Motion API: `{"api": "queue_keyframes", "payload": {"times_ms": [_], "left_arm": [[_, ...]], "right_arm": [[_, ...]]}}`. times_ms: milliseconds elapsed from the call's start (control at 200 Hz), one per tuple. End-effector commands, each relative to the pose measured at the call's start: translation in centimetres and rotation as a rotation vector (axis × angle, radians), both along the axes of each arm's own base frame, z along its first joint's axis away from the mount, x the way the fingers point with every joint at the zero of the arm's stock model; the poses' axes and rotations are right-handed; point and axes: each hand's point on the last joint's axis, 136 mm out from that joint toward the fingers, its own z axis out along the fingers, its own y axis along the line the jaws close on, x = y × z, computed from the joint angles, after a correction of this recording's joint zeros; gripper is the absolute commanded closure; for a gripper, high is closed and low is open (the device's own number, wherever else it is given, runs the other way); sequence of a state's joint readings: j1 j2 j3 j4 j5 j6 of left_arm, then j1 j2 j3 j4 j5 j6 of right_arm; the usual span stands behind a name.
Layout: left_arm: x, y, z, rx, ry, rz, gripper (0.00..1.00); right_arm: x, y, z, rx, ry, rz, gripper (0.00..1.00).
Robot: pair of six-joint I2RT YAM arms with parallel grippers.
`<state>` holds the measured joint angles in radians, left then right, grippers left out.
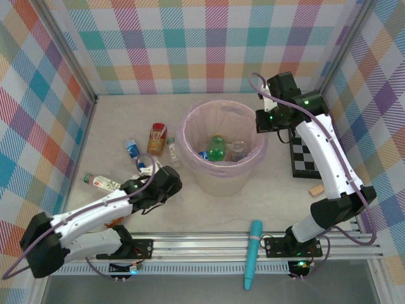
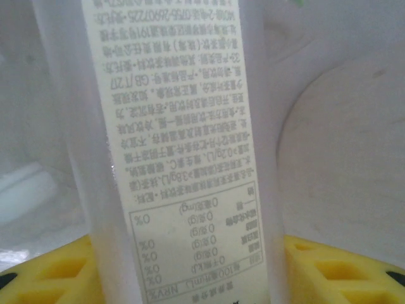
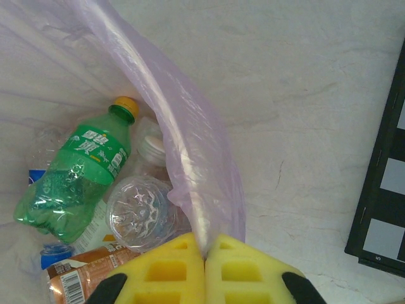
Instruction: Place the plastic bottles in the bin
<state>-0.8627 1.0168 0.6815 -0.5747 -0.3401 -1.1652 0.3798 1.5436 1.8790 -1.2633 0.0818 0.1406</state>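
Left wrist view: left gripper (image 2: 190,278) clamps a clear, paper-labelled bottle (image 2: 177,126), both ends cut off; right wrist view: right gripper (image 3: 205,259), bottom centre, pressed closed beside filmy pink bin liner (image 3: 190,152).

Overhead and close right-wrist views sharing bin (image 1: 218,180) (image 3: 190,152)

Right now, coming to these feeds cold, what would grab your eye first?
The pink-lined bin mid-table, with a green bottle bright among clear ones inside and the shut right gripper at its right rim. Then the left wrist view: a clear bottle, its white label upside down, between the left gripper's yellow pads. More bottles lie loose on the table left of the bin.
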Motion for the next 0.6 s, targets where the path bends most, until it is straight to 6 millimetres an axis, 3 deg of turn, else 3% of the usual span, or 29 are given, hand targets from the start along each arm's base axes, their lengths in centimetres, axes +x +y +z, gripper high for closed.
{"api": "queue_keyframes", "payload": {"times_ms": [0, 180, 305, 435, 515, 595], "left_arm": [[-0.6, 3.2, 3.5, 0.104, -0.072, 0.023, 0.48], [-0.5, 6.6, 12.2, 0.181, -0.249, 0.027, 0.55], [0.1, 6.8, 19.3, 0.222, -0.37, -0.039, 0.56], [1.5, 3.6, 25.6, 0.254, -0.448, -0.203, 0.6], [2.6, 0.6, 28.1, 0.265, -0.47, -0.328, 0.63], [3.7, -2.9, 29.3, 0.268, -0.465, -0.447, 0.64]], "right_arm": [[-0.4, 0.8, 2.1, 0.06, -0.068, 0.044, 0.99], [-0.6, 0.9, 2.2, 0.063, -0.068, 0.049, 0.99], [-0.7, 0.8, 2.3, 0.065, -0.075, 0.048, 0.99], [-0.6, 0.8, 2.2, 0.063, -0.075, 0.048, 0.99], [-0.5, 0.9, 2.2, 0.063, -0.071, 0.05, 0.99], [-0.5, 0.8, 2.2, 0.063, -0.071, 0.048, 0.99]]}}
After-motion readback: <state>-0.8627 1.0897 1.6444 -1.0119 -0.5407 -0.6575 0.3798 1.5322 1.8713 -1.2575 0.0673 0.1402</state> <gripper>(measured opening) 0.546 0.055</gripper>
